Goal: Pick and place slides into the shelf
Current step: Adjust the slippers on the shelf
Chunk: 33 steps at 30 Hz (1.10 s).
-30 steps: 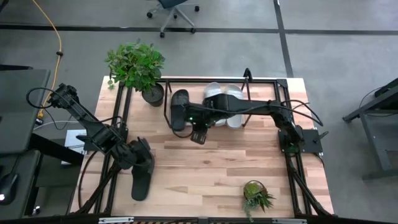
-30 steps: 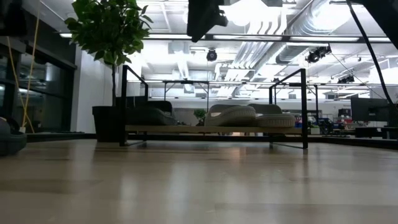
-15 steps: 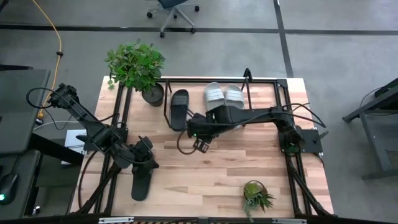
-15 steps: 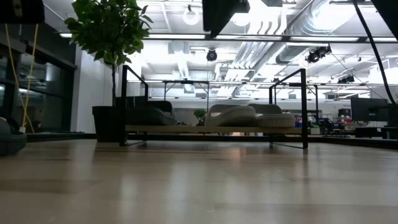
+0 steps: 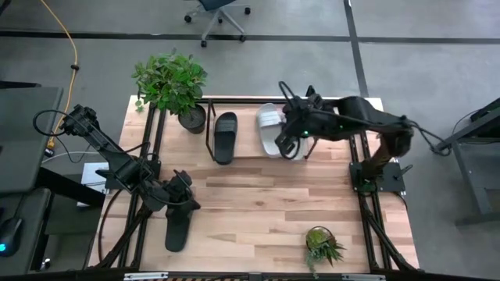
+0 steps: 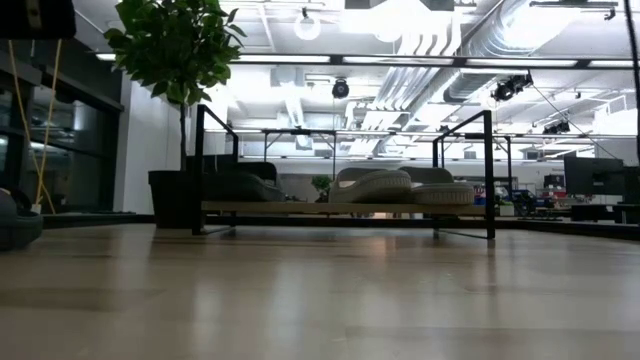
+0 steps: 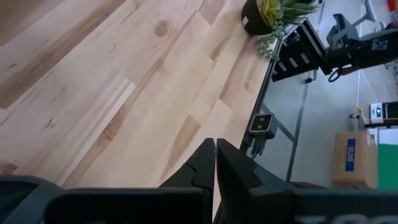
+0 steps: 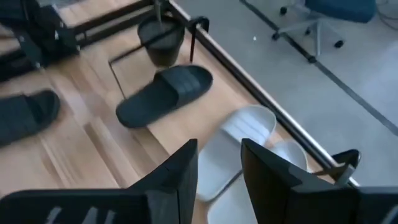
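Shelf: along your table's far edge; holds one black slide at its left end and two grey slides toward its right.
Second black slide: near-left corner of the table.
Left gripper: above that slide, fingers pressed together, empty.
Right gripper: over the grey slides, narrowly parted, empty.

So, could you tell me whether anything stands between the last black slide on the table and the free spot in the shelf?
Nothing visible does. The black slide lies on bare tabletop by the left gripper, whose fingers are shut. The shelf has a gap between the racked black slide and the grey slides.
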Available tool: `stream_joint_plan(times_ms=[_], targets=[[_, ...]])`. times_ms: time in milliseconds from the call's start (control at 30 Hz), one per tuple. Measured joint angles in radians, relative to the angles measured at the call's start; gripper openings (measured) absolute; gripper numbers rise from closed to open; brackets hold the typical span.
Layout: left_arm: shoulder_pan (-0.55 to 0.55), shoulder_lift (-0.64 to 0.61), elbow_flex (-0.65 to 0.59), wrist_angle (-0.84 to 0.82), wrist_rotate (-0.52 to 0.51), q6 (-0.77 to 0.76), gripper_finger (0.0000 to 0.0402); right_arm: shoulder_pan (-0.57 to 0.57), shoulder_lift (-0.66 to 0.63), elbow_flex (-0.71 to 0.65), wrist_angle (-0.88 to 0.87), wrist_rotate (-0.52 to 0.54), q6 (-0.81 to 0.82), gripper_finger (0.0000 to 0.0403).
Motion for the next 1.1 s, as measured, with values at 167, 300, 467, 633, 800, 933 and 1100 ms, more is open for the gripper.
stream_joint_plan(times_ms=[167, 300, 467, 633, 800, 933, 1100], targets=[[0.0, 0.0, 0.0, 0.0, -0.039, -0.001, 0.0005, -0.042, -0.134, -0.305, 0.145, -0.053, -0.004, 0.0114], [0.0, 0.0, 0.0, -0.002, -0.074, -0.027, 0.0005, -0.127, -0.248, -0.583, 0.395, -0.181, -0.069, 0.0114], [0.0, 0.0, 0.0, -0.003, -0.113, -0.047, 0.0005, -0.313, -0.309, -0.729, 0.53, -0.369, -0.173, 0.0114], [0.0, 0.0, 0.0, -0.005, -0.148, -0.095, 0.0005, -0.447, -0.276, -0.745, 0.503, -0.477, -0.323, 0.0114], [0.0, 0.0, 0.0, -0.009, -0.16, -0.142, 0.0005, -0.53, -0.19, -0.745, 0.55, -0.565, -0.457, 0.0114], [0.0, 0.0, 0.0, -0.009, -0.16, -0.172, 0.0005, -0.552, -0.098, -0.744, 0.555, -0.554, -0.554, 0.0114], [0.0, 0.0, 0.0, -0.012, -0.16, -0.177, 0.0005, -0.552, -0.005, -0.71, 0.55, -0.513, -0.637, 0.0114]])
